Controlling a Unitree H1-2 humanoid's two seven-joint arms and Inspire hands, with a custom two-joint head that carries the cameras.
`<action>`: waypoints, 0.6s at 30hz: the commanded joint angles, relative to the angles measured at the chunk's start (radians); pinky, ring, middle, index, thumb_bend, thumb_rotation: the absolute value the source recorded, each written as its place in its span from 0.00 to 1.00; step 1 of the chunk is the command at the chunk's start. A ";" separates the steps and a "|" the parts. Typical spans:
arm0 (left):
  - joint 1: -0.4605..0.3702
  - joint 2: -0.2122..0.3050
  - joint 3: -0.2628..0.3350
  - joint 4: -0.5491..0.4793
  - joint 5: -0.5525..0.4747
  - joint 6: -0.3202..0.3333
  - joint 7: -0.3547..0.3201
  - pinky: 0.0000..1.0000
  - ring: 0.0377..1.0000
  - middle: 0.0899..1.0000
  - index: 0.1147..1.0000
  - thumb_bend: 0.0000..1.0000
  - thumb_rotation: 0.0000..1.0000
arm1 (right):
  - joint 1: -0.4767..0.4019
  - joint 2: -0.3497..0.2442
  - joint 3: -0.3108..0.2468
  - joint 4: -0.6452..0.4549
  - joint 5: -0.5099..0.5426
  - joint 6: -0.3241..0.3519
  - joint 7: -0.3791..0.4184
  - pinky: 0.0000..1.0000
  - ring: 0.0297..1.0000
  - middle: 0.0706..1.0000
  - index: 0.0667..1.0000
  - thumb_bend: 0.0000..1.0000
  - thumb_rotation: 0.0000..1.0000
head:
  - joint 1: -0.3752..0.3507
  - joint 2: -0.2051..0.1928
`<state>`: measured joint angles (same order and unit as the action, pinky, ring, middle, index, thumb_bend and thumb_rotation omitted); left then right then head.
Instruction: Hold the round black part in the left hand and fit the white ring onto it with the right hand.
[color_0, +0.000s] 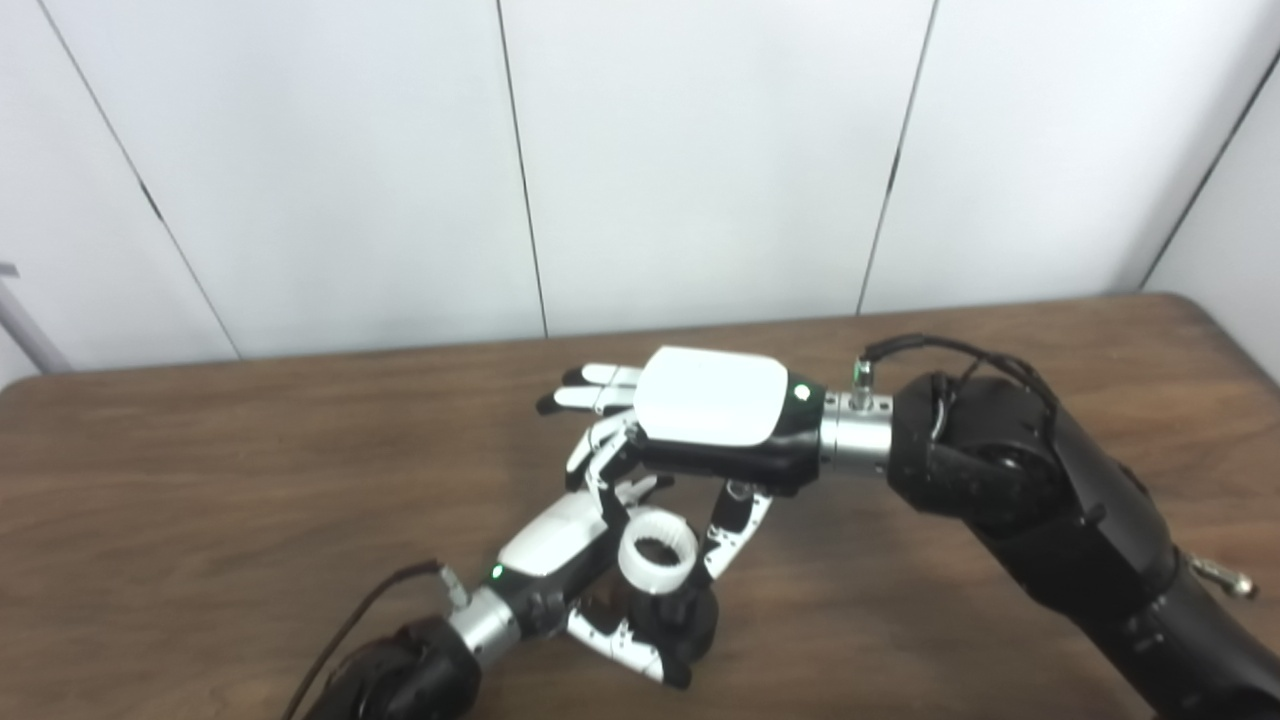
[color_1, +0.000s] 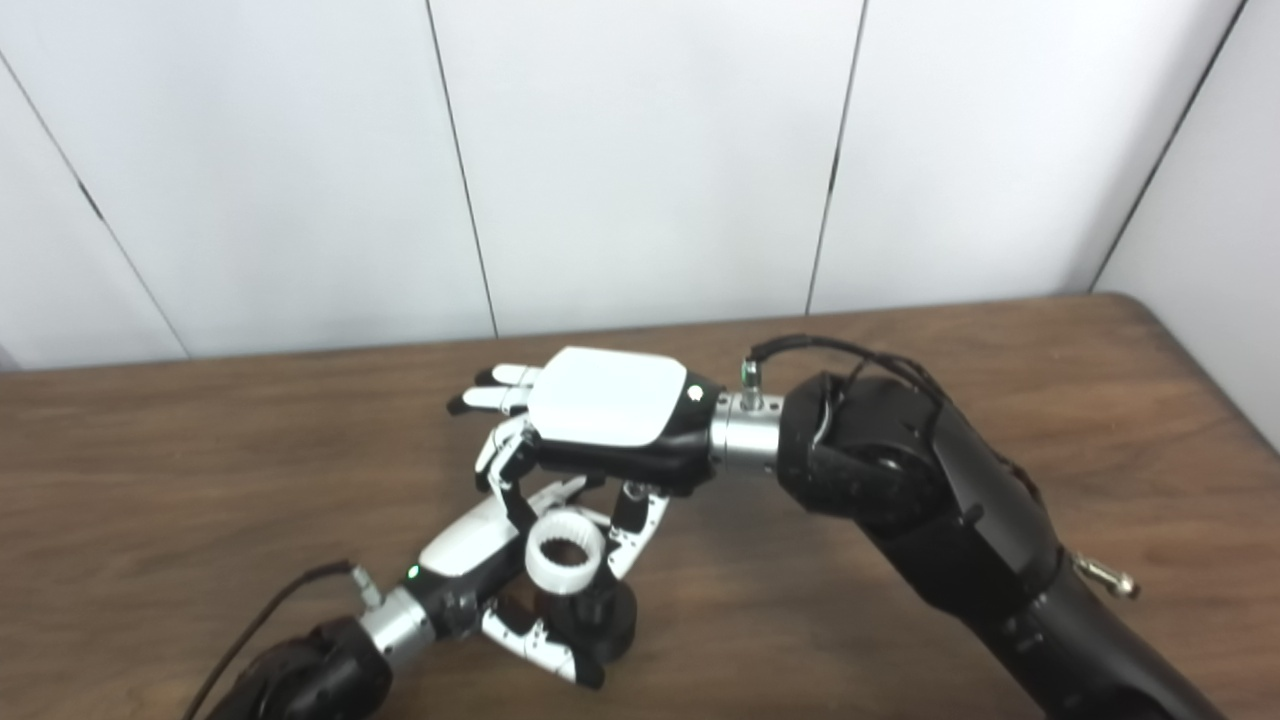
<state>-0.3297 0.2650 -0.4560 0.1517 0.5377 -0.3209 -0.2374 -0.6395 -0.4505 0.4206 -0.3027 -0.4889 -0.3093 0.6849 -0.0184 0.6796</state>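
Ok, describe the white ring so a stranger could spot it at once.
Start at the brown table and find the two robot hands meeting near its front middle. Between the right robot hand and the left robot hand sits the white ring: a short toothed hoop above the black part.

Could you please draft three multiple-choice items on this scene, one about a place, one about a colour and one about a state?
1. Where is the white ring?
A. Flat on the bare table
B. Just above the round black part, between both hands
C. At the far table edge

2. What colour is the table?
A. Brown wood grain
B. White
C. Green

3. What is the left hand doing?
A. Resting open and away from the parts
B. Out of view
C. Gripping the round black part

Answers: 1 B, the ring is just above the black part, with the right hand just above it, fingers at its sides. 2 A, brown grain shows throughout. 3 C, its fingers wrap the black part.
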 joint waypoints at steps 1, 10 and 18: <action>-0.015 -0.008 0.002 -0.038 -0.005 -0.002 -0.010 1.00 1.00 0.75 0.41 0.52 0.07 | -0.028 0.001 -0.014 -0.022 0.016 -0.023 -0.015 1.00 0.97 0.71 0.44 0.53 0.14 | -0.003 0.009; -0.008 -0.007 0.022 -0.078 -0.023 0.008 -0.050 1.00 1.00 0.75 0.41 0.52 0.07 | -0.004 -0.036 -0.023 -0.032 0.042 -0.015 0.016 1.00 0.99 0.73 0.44 0.53 0.14 | -0.012 0.026; -0.001 0.006 0.040 -0.070 -0.039 -0.032 -0.042 1.00 0.99 0.74 0.41 0.52 0.06 | 0.042 -0.065 -0.049 -0.029 0.060 -0.031 0.010 1.00 0.98 0.74 0.44 0.52 0.14 | -0.016 0.033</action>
<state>-0.3103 0.2679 -0.4323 0.1017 0.5208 -0.3263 -0.2923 -0.5716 -0.5020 0.3924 -0.3098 -0.4539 -0.3225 0.7154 -0.0337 0.7118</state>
